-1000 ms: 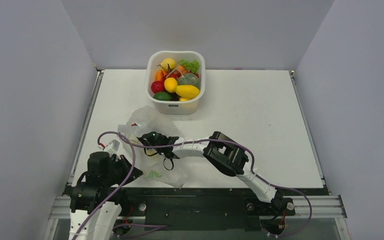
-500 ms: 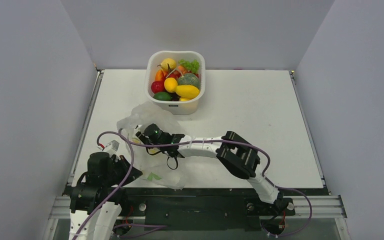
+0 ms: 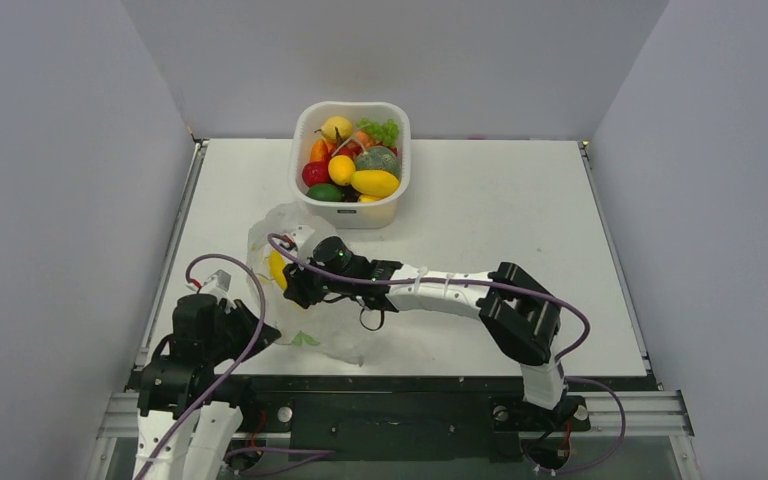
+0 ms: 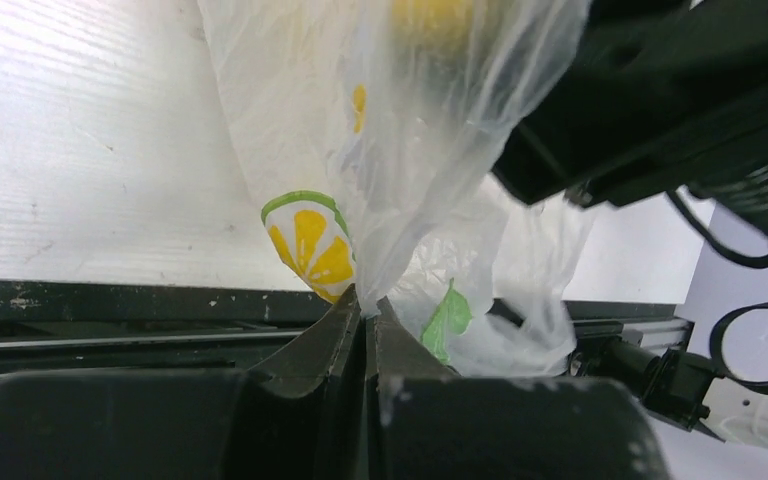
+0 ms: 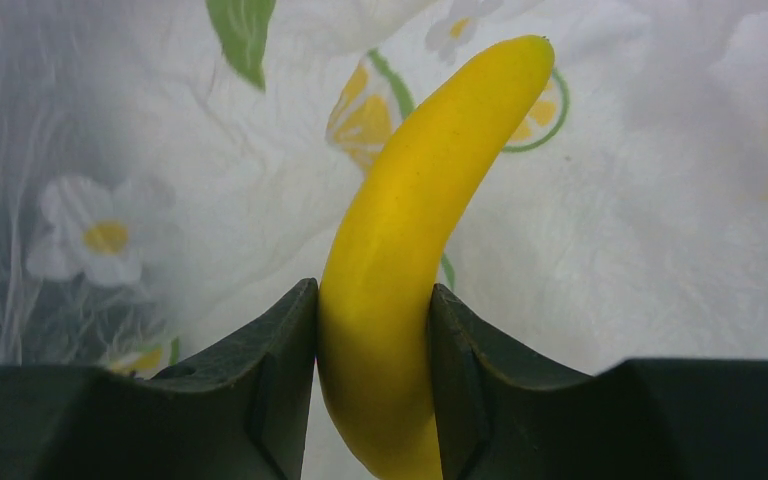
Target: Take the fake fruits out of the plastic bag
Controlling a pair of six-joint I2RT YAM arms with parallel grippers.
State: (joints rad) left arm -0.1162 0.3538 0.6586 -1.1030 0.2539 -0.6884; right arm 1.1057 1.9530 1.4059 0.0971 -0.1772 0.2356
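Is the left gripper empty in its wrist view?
No, the left gripper is shut on a fold of the bag.

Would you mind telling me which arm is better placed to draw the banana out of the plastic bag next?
Right. The right tool is shut on the yellow banana, so it probably only needs to withdraw. The left tool is shut on the plastic bag, holding it in place.

Right fingers (image 5: 260,400) and left fingers (image 4: 310,372) are clamped.
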